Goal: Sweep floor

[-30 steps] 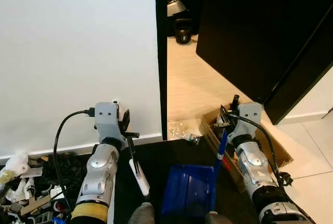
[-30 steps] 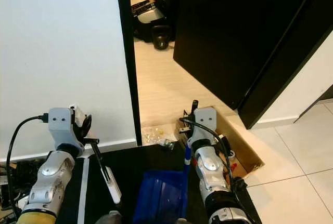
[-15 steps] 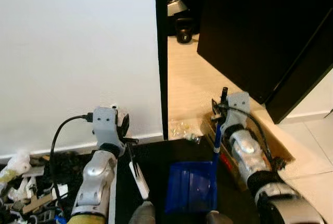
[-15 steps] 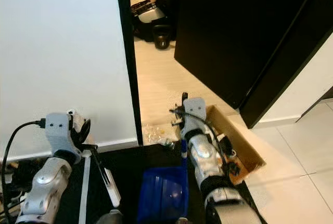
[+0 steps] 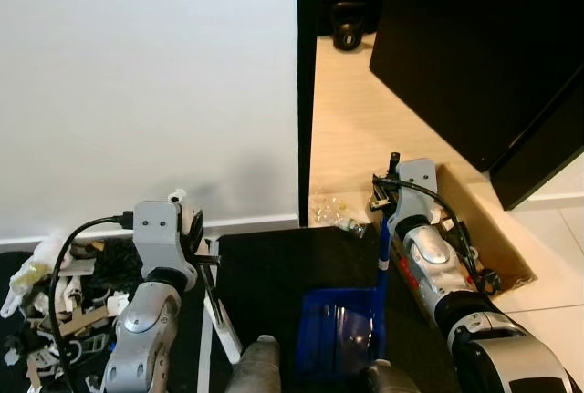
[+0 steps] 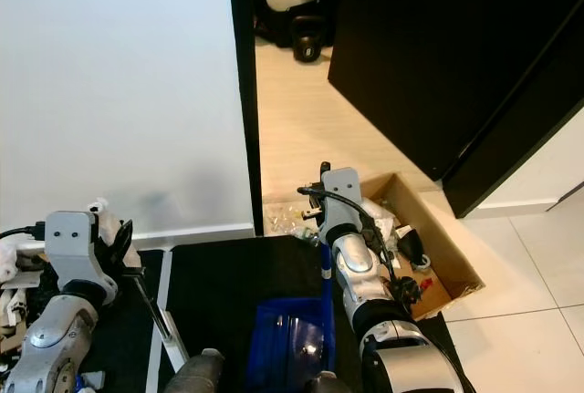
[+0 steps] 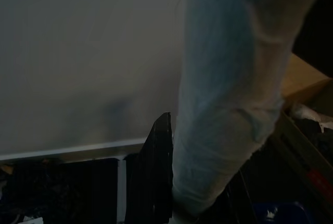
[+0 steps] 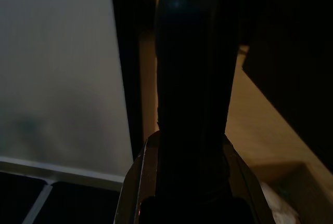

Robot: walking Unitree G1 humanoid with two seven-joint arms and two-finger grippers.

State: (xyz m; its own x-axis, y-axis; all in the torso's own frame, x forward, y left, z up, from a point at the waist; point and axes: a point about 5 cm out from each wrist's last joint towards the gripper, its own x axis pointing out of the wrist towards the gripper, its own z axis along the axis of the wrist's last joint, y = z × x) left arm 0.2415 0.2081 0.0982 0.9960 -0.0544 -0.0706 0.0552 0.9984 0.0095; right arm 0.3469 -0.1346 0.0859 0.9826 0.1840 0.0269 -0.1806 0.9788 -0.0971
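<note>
My left gripper is shut on the white handle of a brush, held low over the black mat. In the left wrist view that pale handle runs alongside one black finger. The right gripper is shut on the blue handle of a blue dustpan, whose pan rests on the mat in front of me. The handle looms dark in the right wrist view. Crumpled clear wrappers lie on the pale floor by the black door frame, just left of the right gripper.
An open cardboard box with odds and ends stands at the right. A black door stands ajar. A heap of cables and scraps lies at the left against the white wall. A kettlebell sits beyond the doorway.
The camera has shifted, so the scene slid right. My right gripper carried the dustpan handle left, toward the wrappers. The left arm sits lower in the picture, still holding the brush.
</note>
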